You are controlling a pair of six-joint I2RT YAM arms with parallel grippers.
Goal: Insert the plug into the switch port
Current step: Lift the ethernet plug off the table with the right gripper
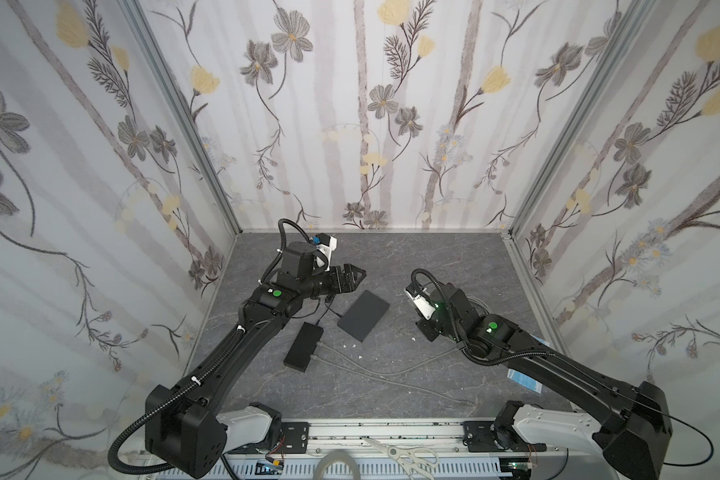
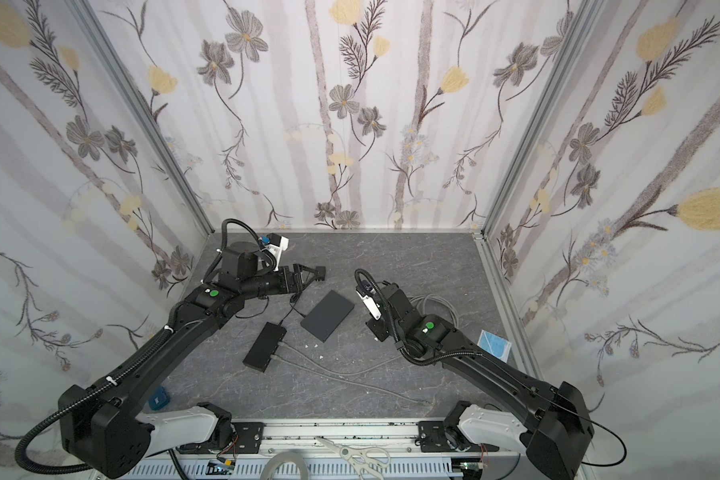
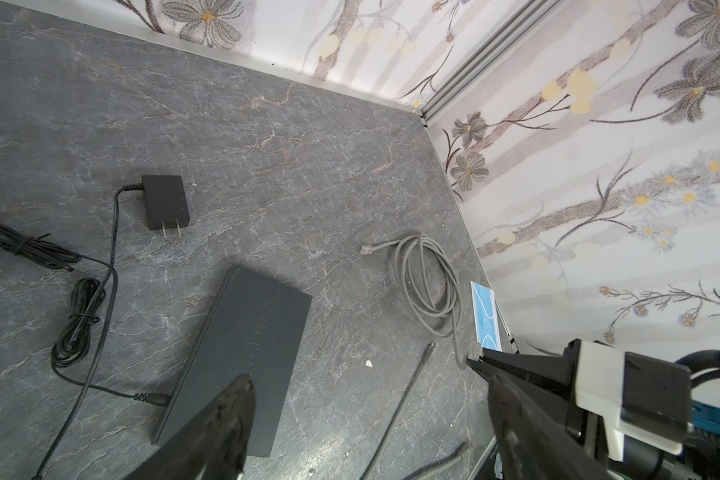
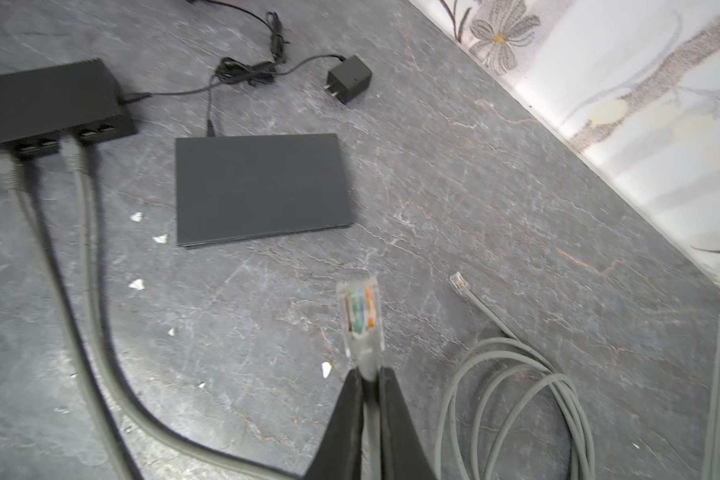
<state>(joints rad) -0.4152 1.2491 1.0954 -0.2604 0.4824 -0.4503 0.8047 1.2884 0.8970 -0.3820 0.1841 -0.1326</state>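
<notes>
Plug (image 4: 360, 316) clamped in right gripper (image 4: 368, 374); left gripper (image 3: 358, 370) spread, empty. Flat black box (image 4: 260, 187) between plug and switch (image 4: 46, 104).

- The left arm is extended forward with the wrist turned toward the middle, and the left gripper (image 1: 355, 275) is held with jaws spread wide.
- The right gripper (image 4: 370, 376) is angled downward, its jaws pinched together just behind the plug (image 4: 360, 316).

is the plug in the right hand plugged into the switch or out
Out: the plug juts free from the shut right hand, apart from the switch.
</notes>
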